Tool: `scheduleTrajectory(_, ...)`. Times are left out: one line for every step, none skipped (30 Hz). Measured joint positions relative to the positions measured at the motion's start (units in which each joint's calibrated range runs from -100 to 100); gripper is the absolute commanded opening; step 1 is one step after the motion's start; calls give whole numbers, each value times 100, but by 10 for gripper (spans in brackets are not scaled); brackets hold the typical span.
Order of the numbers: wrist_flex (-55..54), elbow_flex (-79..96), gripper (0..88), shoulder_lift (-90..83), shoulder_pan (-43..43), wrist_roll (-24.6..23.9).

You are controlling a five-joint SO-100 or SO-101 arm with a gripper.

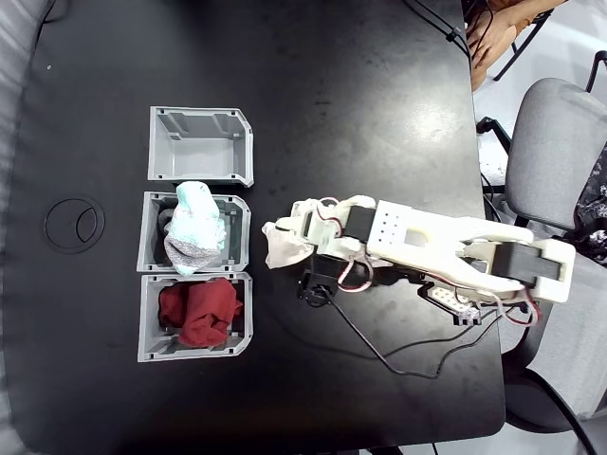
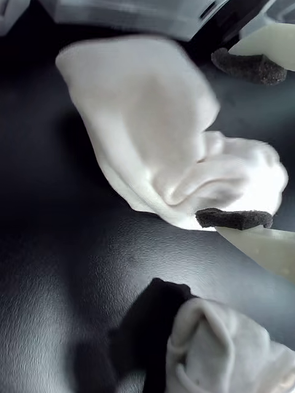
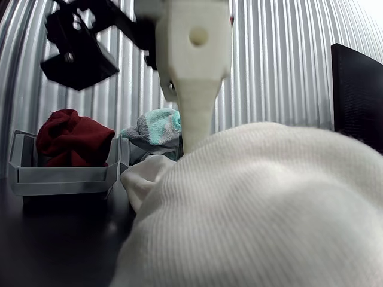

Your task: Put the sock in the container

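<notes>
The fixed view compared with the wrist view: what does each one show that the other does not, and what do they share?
The fixed view alone shows the empty container, the bins with mint-and-grey fabric and dark red fabric, and the whole arm. The wrist view alone shows the dark finger pads around the sock, and a second white sock. Both show the sock on the black table.

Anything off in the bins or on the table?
The mint-and-grey sock bulges over the middle bin rim instead of sitting inside. A second white sock lies loose beside the cream sock between the open hand's fingers.
</notes>
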Motion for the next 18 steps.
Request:
scheduleTrajectory(0, -108, 363, 151, 0, 0)
scheduleTrajectory(0, -216, 358, 318, 0, 0)
scheduleTrajectory(0, -324, 342, 486, 0, 0)
scheduleTrajectory(0, -423, 315, 636, 0, 0)
scheduleTrajectory(0, -514, 276, 779, -11, 0)
scheduleTrajectory(0, -604, 225, 904, -11, 0)
scheduleTrajectory(0, -676, 164, 996, -11, 0)
scheduleTrajectory(0, -739, 95, 1072, -11, 0)
scheduleTrajectory(0, -811, 24, 1130, -11, 0)
scheduleTrajectory(0, -874, 0, 1155, 0, 0)
scheduleTrajectory(0, -937, 26, 1164, 0, 0)
scheduleTrajectory(0, -982, 32, 1172, 11, 0)
scheduleTrajectory(-34, -1018, 14, 1172, 11, 0)
scheduleTrajectory(-42, -1045, 9, 1180, 0, 0)
scheduleTrajectory(-42, -1054, 13, 1180, 0, 0)
scheduleTrajectory(-34, -1054, 14, 1180, 11, 0)
scheduleTrajectory(-34, -1054, 14, 1164, 11, 0)
scheduleTrajectory(-34, -1054, 14, 1097, 0, 0)
